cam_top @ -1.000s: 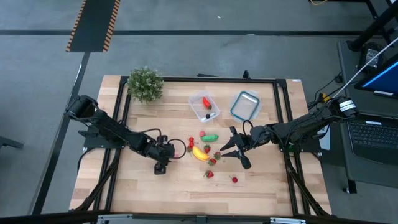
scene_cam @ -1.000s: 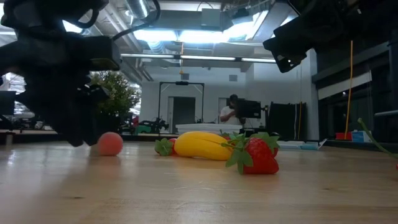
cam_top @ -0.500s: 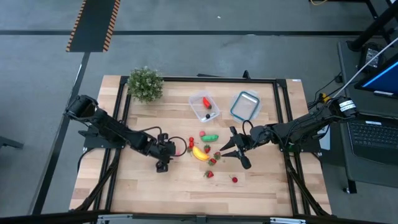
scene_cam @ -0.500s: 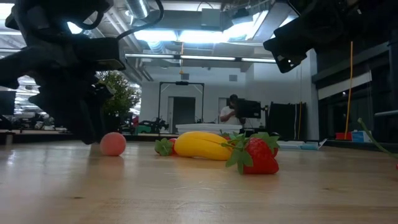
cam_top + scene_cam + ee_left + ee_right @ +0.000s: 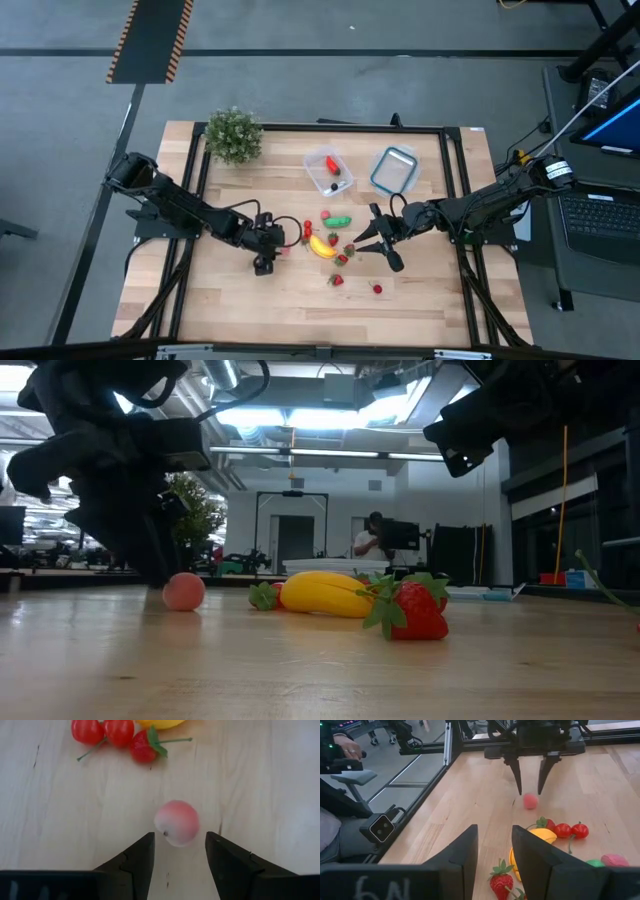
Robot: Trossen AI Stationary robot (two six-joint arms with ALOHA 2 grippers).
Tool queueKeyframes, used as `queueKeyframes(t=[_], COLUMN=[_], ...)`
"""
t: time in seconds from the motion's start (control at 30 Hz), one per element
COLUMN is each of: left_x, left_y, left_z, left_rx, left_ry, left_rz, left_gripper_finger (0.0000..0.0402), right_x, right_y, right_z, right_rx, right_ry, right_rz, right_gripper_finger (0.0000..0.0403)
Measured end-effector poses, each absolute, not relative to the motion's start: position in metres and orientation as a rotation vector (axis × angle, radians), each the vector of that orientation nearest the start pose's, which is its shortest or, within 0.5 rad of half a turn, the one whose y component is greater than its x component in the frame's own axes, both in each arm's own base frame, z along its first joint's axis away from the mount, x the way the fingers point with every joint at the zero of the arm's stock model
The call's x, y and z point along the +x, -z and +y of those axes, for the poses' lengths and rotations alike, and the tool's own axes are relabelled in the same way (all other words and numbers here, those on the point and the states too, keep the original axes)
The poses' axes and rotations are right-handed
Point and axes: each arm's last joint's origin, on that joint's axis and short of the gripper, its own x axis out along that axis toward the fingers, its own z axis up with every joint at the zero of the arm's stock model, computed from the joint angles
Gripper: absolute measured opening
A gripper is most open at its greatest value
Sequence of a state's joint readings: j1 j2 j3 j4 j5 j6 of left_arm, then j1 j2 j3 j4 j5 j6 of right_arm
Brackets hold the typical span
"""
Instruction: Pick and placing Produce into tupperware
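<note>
Just ahead of the left gripper (image 5: 177, 851), whose open fingers grip nothing, a pink peach (image 5: 177, 822) lies on the table (image 5: 430, 300), its near side reaching in between the fingertips, with cherries (image 5: 104, 731), a strawberry (image 5: 143, 750) and the banana (image 5: 320, 245) beyond. Across the produce, the right gripper (image 5: 361, 243) hangs above the table, fingers parted and empty. Farther back, the tupperware (image 5: 328, 170) holds a few small pieces, too small to name, beside a blue-rimmed lid (image 5: 395, 169).
</note>
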State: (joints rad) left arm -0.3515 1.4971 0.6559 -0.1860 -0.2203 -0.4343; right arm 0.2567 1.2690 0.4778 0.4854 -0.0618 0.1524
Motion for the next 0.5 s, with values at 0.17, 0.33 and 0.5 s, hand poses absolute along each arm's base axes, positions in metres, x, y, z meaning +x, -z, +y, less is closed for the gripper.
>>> queueKeyframes(t=[0.17,0.33,0.5], left_x=[0.248,0.252,0.254], left_y=[-0.139,-0.125,-0.120], left_z=[-0.084,-0.085,-0.084], left_rx=[-0.091,-0.094,-0.087], left_ry=[-0.077,-0.068,-0.078], left_rz=[0.971,1.018,1.029], left_gripper_finger=[0.0168,0.0168,0.0168], right_x=[0.240,0.240,0.240], right_y=[-0.194,-0.194,-0.194], right_z=[0.065,0.065,0.065], right_rx=[0.120,0.120,0.120], right_ry=[-0.292,-0.292,-0.292], right_rz=[0.329,0.330,0.333], right_gripper_finger=[0.0122,0.0122,0.0122])
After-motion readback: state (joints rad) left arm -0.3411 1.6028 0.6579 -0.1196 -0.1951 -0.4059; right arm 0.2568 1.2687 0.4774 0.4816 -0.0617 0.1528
